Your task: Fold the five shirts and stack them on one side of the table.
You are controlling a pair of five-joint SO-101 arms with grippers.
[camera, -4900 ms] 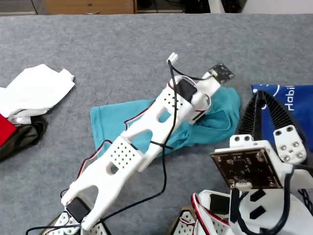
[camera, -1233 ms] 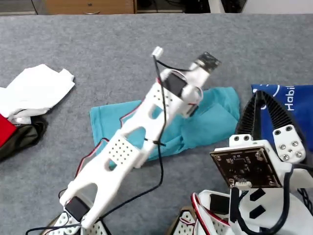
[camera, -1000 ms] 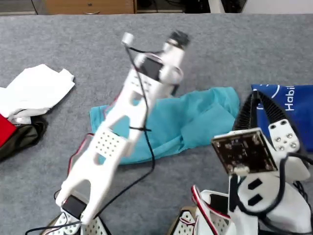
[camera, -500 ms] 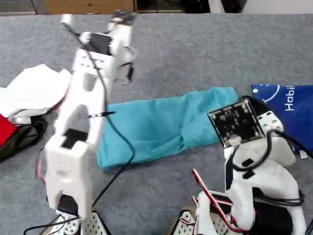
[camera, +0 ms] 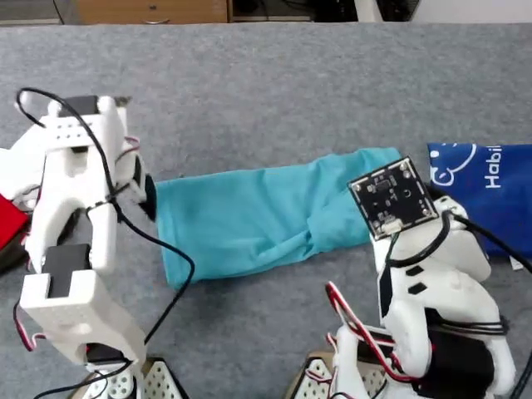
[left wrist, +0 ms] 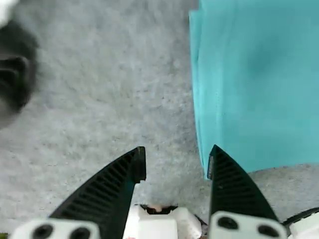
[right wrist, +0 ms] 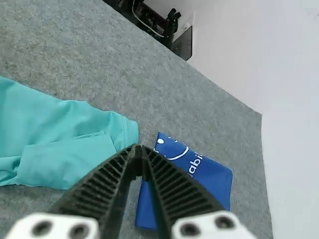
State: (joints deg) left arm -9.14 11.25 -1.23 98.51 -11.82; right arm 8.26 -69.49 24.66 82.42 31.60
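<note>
A teal shirt (camera: 266,216) lies spread in a long band across the middle of the grey table (camera: 332,83). My left gripper (left wrist: 175,162) is open and low over the cloth-covered table, just off the teal shirt's (left wrist: 254,84) left edge, with nothing between its fingers. In the high view it sits at that edge (camera: 148,195). My right gripper (right wrist: 137,149) is shut and empty, raised near the teal shirt's (right wrist: 55,144) right end. A folded blue shirt (camera: 482,183) lies at the right side of the table, also seen as the blue shirt (right wrist: 194,174) beyond the right gripper.
A red shirt (camera: 8,224) and a dark shirt (left wrist: 15,79) lie heaped at the table's left edge, partly hidden behind the left arm (camera: 75,216). The right arm's base and camera board (camera: 391,195) stand at the front right.
The left arm swung from over the teal shirt to its left edge and rose slightly. The shirt now lies stretched flat. The right arm came down toward the shirt's right end.
</note>
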